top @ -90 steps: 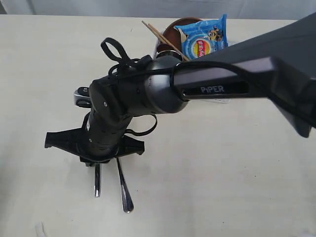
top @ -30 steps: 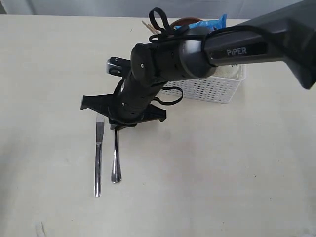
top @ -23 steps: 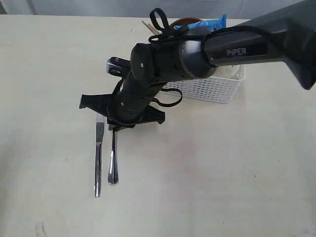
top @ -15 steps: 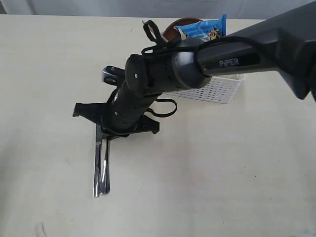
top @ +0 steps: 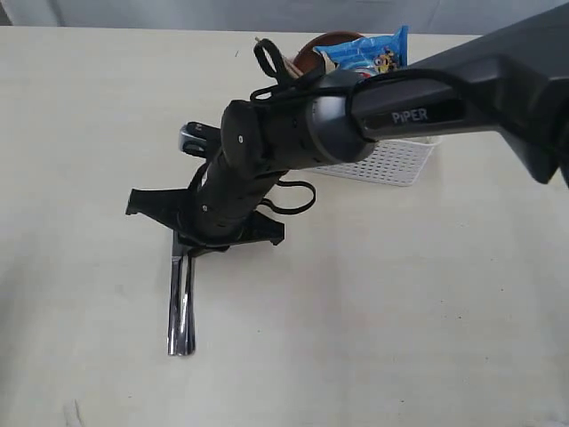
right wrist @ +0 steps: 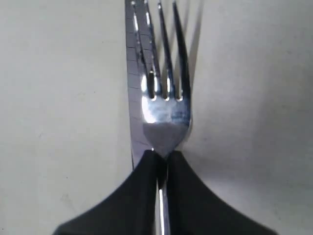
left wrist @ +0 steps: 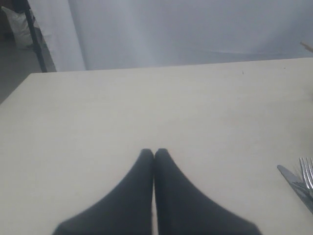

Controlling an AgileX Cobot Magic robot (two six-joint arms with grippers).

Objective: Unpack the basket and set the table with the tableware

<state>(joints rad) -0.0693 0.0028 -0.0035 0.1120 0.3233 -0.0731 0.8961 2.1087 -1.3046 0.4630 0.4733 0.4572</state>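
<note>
Exterior view: laying fork (top: 188,307) against knife (top: 173,302) on the table (top: 400,311) with right gripper (top: 184,252); leaving plate (top: 307,55) waiting in the basket (top: 391,160). Left wrist view: hovering left gripper (left wrist: 154,154) pinched together, empty. Right wrist view: clamping fork handle narrowly

Site: I read this as a robotics lab test station | Backdrop: plain grey-white curtain (left wrist: 186,29) hanging behind the table (left wrist: 146,107) | Fixtures: black metal stand leg (left wrist: 35,34) on bare grey floor (left wrist: 12,63) off the table's corner | Hardware: arm (top: 418,111) marked "PiPER" reaching over my bare cream worktop
</note>
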